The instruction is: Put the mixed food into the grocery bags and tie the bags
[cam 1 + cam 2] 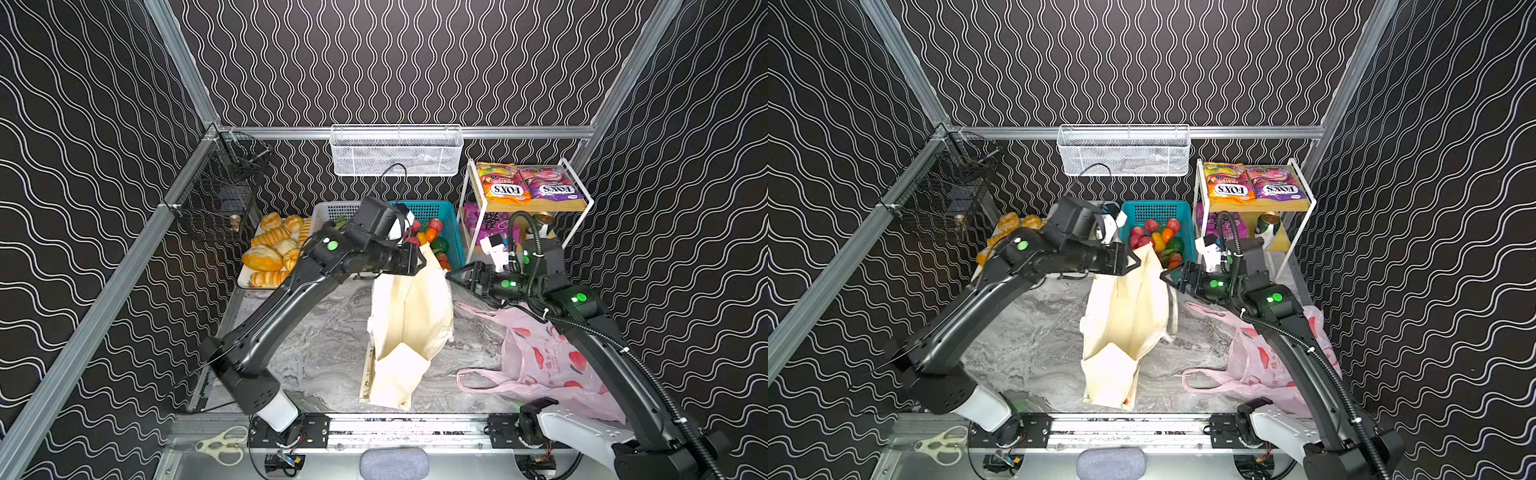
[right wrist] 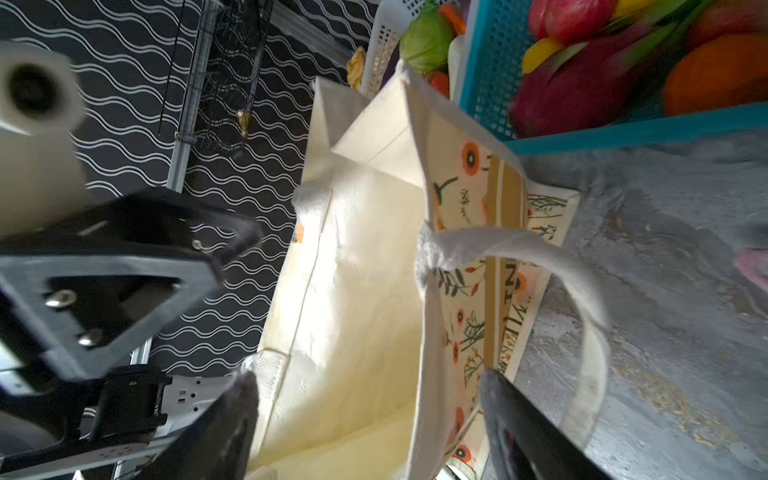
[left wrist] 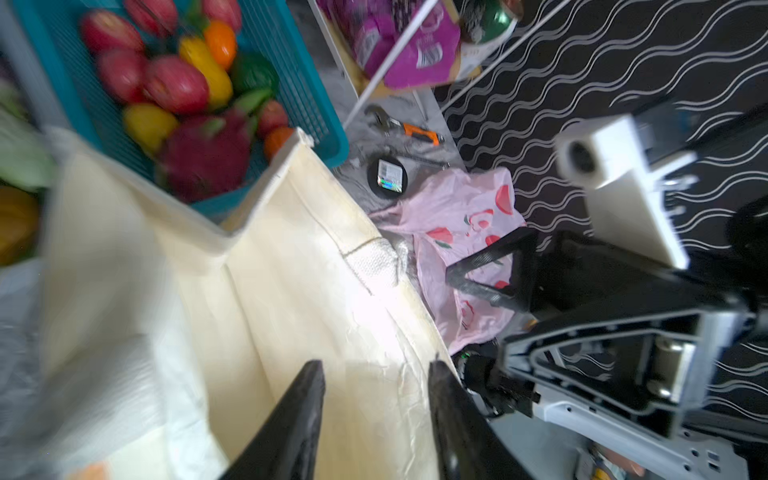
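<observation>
The cream canvas tote point(image 1: 409, 316) point(image 1: 1125, 316) stands open mid-table. My left gripper point(image 1: 419, 259) point(image 3: 376, 365) hovers at its far rim, open, with only the tote's inner wall point(image 3: 291, 291) behind its fingers. My right gripper point(image 1: 451, 274) point(image 2: 370, 374) is open wide, straddling the tote's printed side wall point(image 2: 461, 257) near a handle. The pink plastic bag point(image 1: 548, 357) point(image 3: 469, 220) lies flat at the right. On the rack sit the orange FOX'S bag point(image 1: 500, 185), purple grape pouch point(image 1: 486, 220) and green can point(image 1: 1266, 226). A green cabbage point(image 2: 426, 45) lies in the white basket.
A teal basket point(image 1: 446, 216) of fruit stands behind the tote, with a white basket point(image 1: 332, 210) and a tray of bread rolls point(image 1: 270, 253) to its left. A wrench point(image 3: 409, 126) and black disc point(image 3: 387, 176) lie by the rack. Scissors point(image 1: 220, 444) rest at the front.
</observation>
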